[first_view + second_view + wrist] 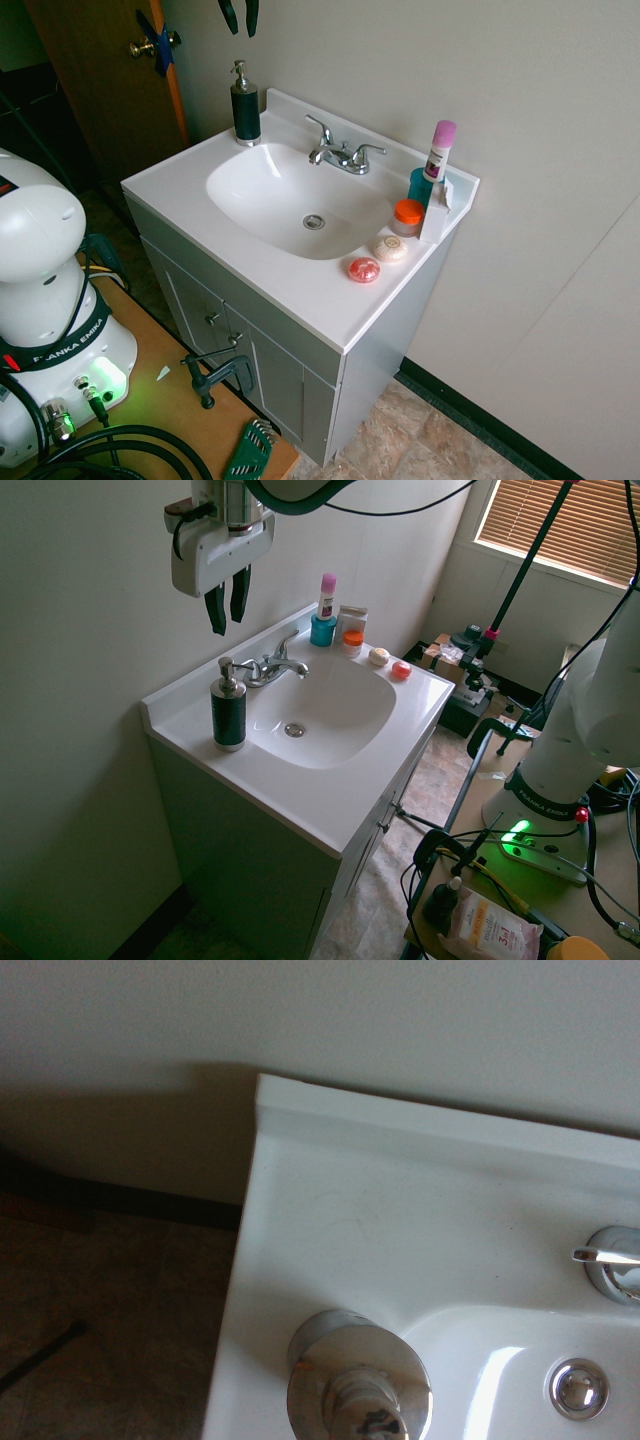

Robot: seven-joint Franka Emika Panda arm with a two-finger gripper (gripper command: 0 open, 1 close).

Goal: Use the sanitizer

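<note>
- White vanity top [290,290] is seen with its basin sunk in the middle and a chrome drain [314,222] at the bottom of the bowl
- Nearest the front edge in the first exterior view, a red round soap [364,269] and a pale round soap [390,248] are set just beside each other on the counter's right side
- Behind them, an orange-lidded jar [407,215], a white box [437,208], a blue cup [419,186] and a white tube with a pink cap [439,150] are clustered in the right rear corner, the tube standing upright in the cup
- A chrome faucet [343,155] is mounted at the middle of the rear ledge, its spout turned toward the basin
- The sanitizer [244,105], a dark pump bottle with a silver head, is stood upright on the left rear corner of the counter, well apart from the faucet; its pump head [358,1380] is caught from above in the wrist view, with the nozzle [243,670] shown in the first exterior view pointing to the left
- The gripper [228,600] is held high in the air by the wall, above the bottle and clear of it; its dark fingers [214,610] hang downward with a narrow gap between them and nothing is held
- A wooden door [105,70] with a brass knob [140,47] is visible farthest back at the left
</note>
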